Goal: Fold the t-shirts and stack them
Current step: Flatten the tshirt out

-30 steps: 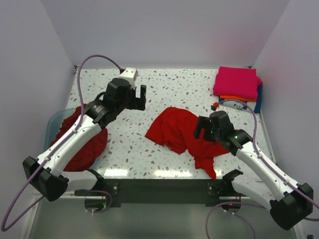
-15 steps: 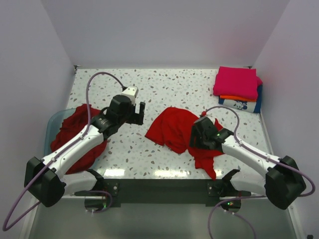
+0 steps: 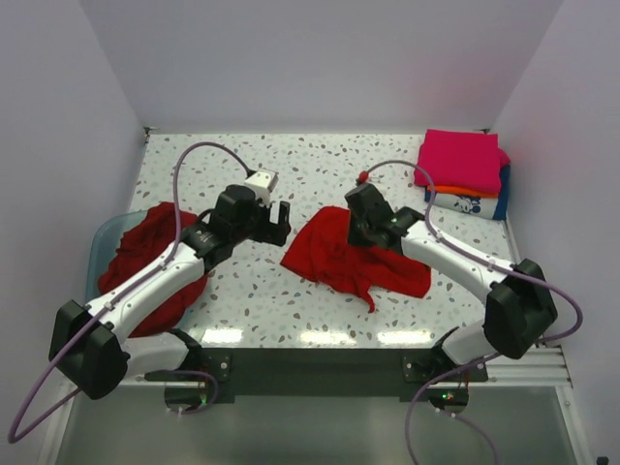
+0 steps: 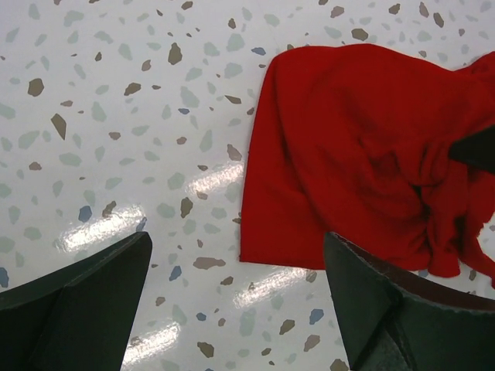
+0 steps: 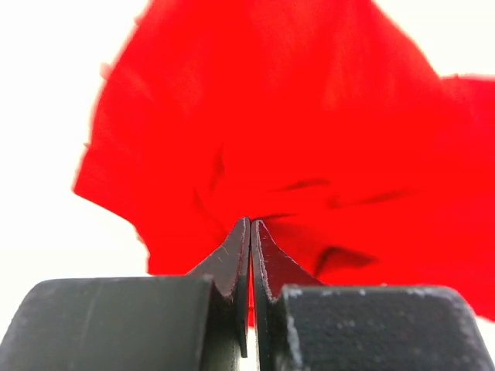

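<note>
A crumpled red t-shirt (image 3: 329, 260) (image 4: 348, 147) (image 5: 294, 131) lies in the middle of the speckled table. My right gripper (image 3: 360, 235) (image 5: 250, 222) is shut on a fold of it at its far right part, and red cloth shows between the closed fingers. My left gripper (image 3: 277, 224) (image 4: 237, 241) hangs open just left of the shirt's near left corner, with that corner and bare table in view between its fingers. Folded t-shirts are stacked at the back right: magenta (image 3: 459, 161) on top, then orange, then white with blue print (image 3: 467, 204).
A translucent teal tub (image 3: 101, 239) at the left table edge holds more red cloth (image 3: 145, 271). Grey walls close in the table on three sides. My right arm stretches across the right half of the table.
My right gripper moved from the shirt's near right side to its far part and shut on the cloth, drawing the tail in. My left gripper drifted down and right toward the shirt.
</note>
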Controlling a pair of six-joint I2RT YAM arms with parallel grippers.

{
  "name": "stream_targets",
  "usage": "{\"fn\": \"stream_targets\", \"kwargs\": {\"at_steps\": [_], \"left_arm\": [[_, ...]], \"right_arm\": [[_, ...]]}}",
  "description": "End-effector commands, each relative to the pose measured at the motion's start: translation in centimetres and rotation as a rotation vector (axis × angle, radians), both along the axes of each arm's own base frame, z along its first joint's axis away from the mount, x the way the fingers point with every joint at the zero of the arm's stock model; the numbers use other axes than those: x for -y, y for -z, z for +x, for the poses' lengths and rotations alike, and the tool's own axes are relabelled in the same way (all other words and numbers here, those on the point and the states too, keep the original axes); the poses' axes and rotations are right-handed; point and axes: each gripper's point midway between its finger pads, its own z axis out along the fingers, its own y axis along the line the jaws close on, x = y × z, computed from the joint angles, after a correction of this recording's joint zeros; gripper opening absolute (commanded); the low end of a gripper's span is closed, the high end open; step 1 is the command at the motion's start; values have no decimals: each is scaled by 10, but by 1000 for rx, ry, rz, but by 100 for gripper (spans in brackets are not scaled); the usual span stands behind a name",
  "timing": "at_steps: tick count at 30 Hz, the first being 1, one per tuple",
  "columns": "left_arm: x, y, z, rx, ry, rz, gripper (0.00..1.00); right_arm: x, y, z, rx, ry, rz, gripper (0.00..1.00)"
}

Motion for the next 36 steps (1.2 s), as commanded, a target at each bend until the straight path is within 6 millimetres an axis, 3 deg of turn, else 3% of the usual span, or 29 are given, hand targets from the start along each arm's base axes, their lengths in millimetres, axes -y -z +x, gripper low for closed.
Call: {"fn": "stream_targets", "kwargs": {"at_steps": [1, 2, 3, 5, 6, 7, 8, 10, 11, 12, 14, 15, 16, 17, 18, 22, 28, 36], "left_arm": [[14, 1, 0, 14, 54, -24, 97], [15, 5, -1, 7, 61, -19, 97], [17, 5, -1, 6, 68, -19, 97], [20, 11, -3, -7, 77, -11, 97], [19, 13, -4, -11, 76, -6, 97], [20, 14, -4, -17, 77, -2, 97], [19, 17, -3, -20, 70, 8, 97], [19, 20, -4, -31, 64, 19, 97], [18, 20, -3, -32, 63, 24, 97], [17, 21, -3, -35, 58, 27, 97], [18, 22, -3, -40, 57, 30, 97], [18, 24, -2, -44, 56, 33, 97], [18, 24, -2, -47, 55, 30, 97], [19, 24, -2, -50, 59, 30, 97], [19, 25, -2, -52, 59, 31, 97], [19, 27, -2, -60, 57, 33, 97], [17, 28, -1, -61, 49, 46, 97], [18, 33, -2, -77, 54, 49, 97]], "right_arm": [[-19, -49, 46, 146, -18, -18, 0], [-21, -54, 52, 157, -19, -26, 0], [-28, -72, 64, 192, -16, -11, 0], [-28, -64, 74, 178, -12, -66, 0], [-32, -71, 79, 186, -7, -65, 6], [-33, -66, 79, 165, -9, -75, 18], [-33, -66, 77, 154, -11, -74, 46], [-32, -55, 64, 125, -15, -56, 58], [-32, -69, 58, 160, -15, -4, 62], [-24, -49, 43, 124, -17, -21, 65], [-16, -59, 25, 148, -6, 43, 66], [-8, -42, 9, 116, -14, 38, 66], [-7, -39, 1, 106, -14, 59, 65], [-8, -48, -8, 122, -31, 111, 63], [-4, -33, -21, 91, -38, 108, 61], [-3, -21, -49, 82, -84, 140, 54], [-2, 5, -59, 42, -114, 117, 50], [-11, 24, -49, 24, -116, 99, 49]]}}
